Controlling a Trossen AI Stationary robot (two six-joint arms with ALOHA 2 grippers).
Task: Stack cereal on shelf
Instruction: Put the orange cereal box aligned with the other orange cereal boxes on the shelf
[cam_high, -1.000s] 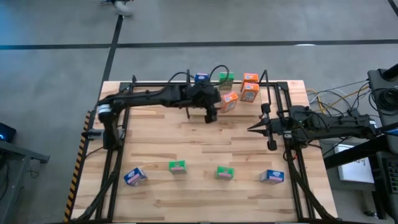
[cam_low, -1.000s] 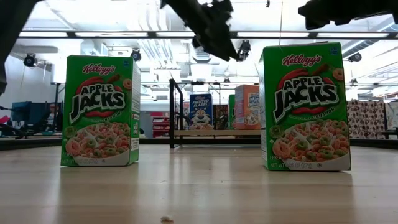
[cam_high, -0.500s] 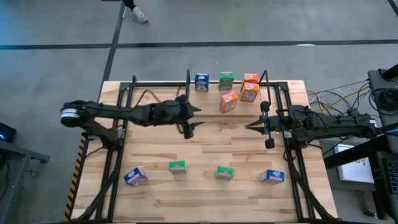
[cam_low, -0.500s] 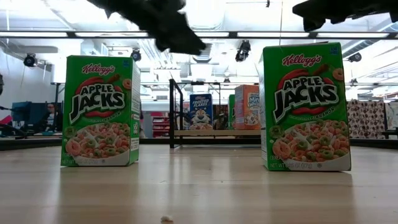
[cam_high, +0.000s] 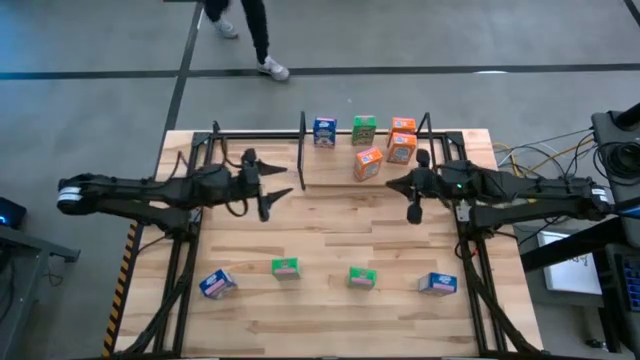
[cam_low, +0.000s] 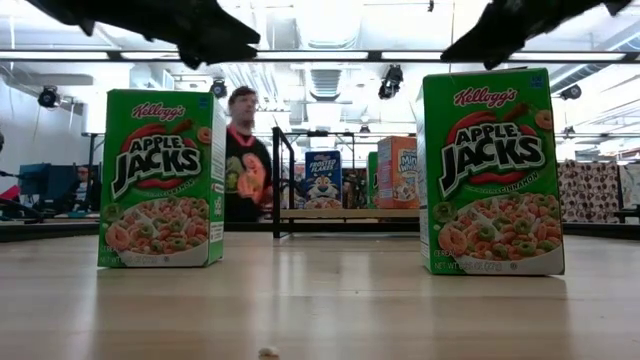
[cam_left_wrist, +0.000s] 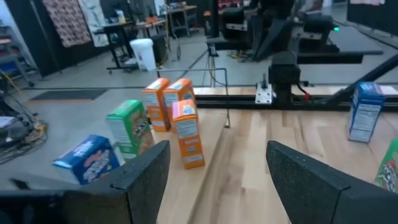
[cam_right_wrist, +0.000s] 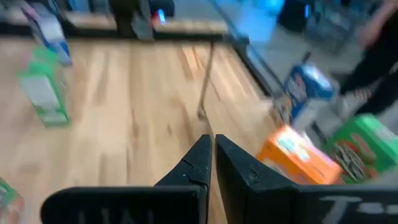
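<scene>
Cereal boxes are blue, green and orange; left fingers apart, right fingers together.

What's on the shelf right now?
On the shelf, five cereal boxes: one blue, one green and three orange, one orange box tilted at the front. Nothing sits behind the orange cluster.
</scene>
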